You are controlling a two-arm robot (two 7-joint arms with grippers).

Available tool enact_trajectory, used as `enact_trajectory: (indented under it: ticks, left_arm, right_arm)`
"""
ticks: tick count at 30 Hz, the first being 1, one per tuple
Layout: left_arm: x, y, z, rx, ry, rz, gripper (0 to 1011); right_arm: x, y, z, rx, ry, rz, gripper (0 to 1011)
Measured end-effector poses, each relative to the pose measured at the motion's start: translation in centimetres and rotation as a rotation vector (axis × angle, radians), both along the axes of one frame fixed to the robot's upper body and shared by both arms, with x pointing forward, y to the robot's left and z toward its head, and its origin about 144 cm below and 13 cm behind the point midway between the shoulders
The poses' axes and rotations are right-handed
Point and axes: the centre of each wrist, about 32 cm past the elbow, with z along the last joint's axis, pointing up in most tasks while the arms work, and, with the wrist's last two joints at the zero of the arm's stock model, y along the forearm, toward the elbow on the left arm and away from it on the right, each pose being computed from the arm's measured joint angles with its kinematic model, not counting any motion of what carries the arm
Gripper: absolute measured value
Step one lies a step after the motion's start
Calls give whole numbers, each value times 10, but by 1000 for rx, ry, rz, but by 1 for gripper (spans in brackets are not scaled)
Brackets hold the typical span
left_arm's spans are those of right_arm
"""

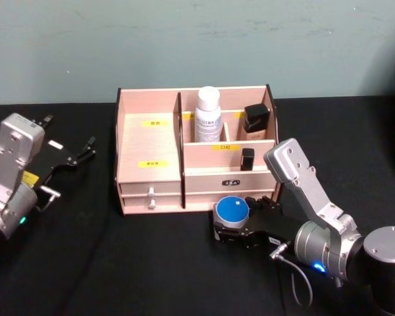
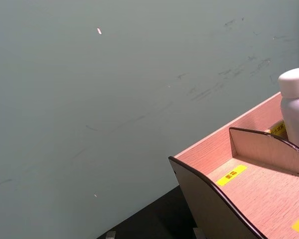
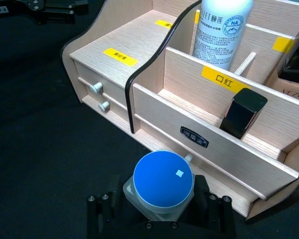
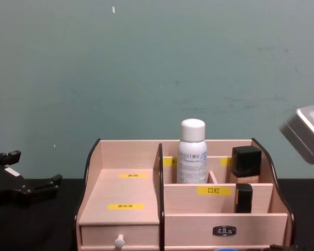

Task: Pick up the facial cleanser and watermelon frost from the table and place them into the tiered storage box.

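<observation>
Watermelon frost (image 3: pixel 163 180) stood upright on the black table (image 1: pixel 118 263), just in front of the tiered storage box (image 1: pixel 148 141). Being squat, it had little long axis; its lid-to-base axis ran vertical, blue lid up. My right gripper (image 1: pixel 234 224) was starting to close on its sides. I judged the main risk to be clipping the box's front wall while lifting, which could twist the smooth jar loose. The facial cleanser (image 1: pixel 209 115) stood in a rear compartment. My left gripper (image 1: pixel 76 155) sat parked at the left.
</observation>
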Motion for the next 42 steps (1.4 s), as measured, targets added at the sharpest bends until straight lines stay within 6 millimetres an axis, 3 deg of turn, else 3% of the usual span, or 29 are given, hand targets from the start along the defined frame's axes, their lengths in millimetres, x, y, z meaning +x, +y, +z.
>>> enact_trajectory:
  ticks: [3, 10, 33, 42]
  left_arm:
    - [0, 0, 0, 0, 0, 0, 1001]
    - [0, 0, 0, 0, 0, 0, 1001]
    - [0, 0, 0, 0, 0, 0, 1001]
    - [0, 0, 0, 0, 0, 0, 1001]
  right_arm:
    - [0, 0, 0, 0, 0, 0, 924]
    - [0, 0, 0, 2, 1, 0, 708]
    - [0, -3, 0, 30, -6, 24, 698]
    - [-1, -1, 14, 59, -36, 81, 698]
